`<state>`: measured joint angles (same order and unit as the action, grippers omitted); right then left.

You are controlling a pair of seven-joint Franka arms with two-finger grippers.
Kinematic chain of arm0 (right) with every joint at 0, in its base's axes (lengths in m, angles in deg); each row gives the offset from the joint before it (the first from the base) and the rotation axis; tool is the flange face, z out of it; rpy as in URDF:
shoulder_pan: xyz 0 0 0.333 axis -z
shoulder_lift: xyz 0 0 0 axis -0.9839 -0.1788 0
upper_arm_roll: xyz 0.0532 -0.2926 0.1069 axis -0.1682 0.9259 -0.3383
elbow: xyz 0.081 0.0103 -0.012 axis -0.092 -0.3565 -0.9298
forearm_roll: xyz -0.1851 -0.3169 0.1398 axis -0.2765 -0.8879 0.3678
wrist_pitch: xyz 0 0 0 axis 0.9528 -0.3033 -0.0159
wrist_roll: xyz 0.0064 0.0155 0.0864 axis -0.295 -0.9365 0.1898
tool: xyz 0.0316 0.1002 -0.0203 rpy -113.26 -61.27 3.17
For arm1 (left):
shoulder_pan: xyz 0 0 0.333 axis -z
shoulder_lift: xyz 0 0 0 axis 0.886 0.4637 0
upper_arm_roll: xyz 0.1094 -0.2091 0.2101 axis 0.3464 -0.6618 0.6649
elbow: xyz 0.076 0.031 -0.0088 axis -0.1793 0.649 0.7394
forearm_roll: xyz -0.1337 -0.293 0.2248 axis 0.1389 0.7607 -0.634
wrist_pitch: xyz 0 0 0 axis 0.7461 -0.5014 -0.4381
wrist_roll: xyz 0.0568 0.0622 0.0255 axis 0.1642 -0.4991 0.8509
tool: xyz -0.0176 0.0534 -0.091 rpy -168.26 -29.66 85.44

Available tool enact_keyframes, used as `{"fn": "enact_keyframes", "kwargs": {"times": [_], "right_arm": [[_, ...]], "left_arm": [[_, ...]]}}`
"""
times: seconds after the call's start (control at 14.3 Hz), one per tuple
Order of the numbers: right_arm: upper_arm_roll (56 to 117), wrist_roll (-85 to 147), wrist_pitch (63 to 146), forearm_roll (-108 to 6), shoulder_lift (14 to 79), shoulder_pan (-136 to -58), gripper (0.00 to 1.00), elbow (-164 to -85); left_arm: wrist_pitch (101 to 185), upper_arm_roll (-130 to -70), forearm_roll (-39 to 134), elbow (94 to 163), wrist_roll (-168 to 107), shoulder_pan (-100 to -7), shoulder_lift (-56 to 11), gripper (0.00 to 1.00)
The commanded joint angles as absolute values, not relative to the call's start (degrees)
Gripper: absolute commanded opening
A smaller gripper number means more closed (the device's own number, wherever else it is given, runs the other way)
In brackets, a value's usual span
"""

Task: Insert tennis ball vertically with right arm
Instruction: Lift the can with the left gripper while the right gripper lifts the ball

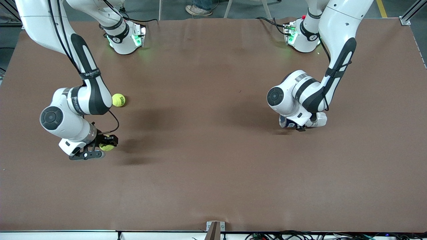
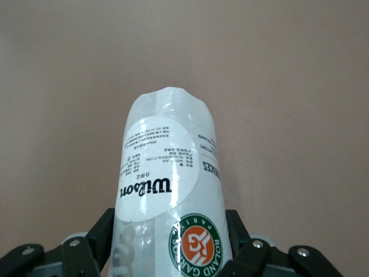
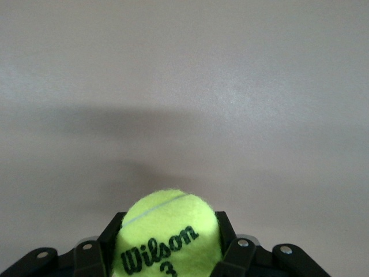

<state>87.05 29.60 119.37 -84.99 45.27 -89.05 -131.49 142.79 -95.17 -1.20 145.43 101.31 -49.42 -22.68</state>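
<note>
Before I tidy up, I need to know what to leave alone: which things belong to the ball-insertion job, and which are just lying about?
In the job:
- tennis ball, gripped by right gripper
- ball can, gripped by left gripper

Lying about:
- second tennis ball on the table

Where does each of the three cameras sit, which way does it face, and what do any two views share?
Front view: high across the table, facing both arms' bases; a loose tennis ball lies there.
Left wrist view: on the left wrist, looking along the left gripper at its ball can.
Right wrist view: on the right wrist, showing the right gripper and held tennis ball, also seen in front view.
</note>
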Motion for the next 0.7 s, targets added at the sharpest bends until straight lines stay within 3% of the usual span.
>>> {"fn": "enact_keyframes", "kwargs": {"times": [0.0,0.35,0.63], "right_arm": [[87.19,29.05,112.79,-85.0,47.9,-88.93,0.38,-129.4],[87.36,28.97,102.5,-85.0,50.01,-88.75,0.38,-123.95],[87.28,27.22,101.25,-84.91,50.54,-89.1,0.38,-122.7]], "left_arm": [[140.94,-96.33,6.7,139.23,94.76,-48.93,-23.45,0.8],[139.35,-102.04,18.74,125.88,92.01,-48.14,-18.9,0.8],[139.35,-102.75,26.75,114.37,90.26,-42.62,-12.13,0.8]]}}
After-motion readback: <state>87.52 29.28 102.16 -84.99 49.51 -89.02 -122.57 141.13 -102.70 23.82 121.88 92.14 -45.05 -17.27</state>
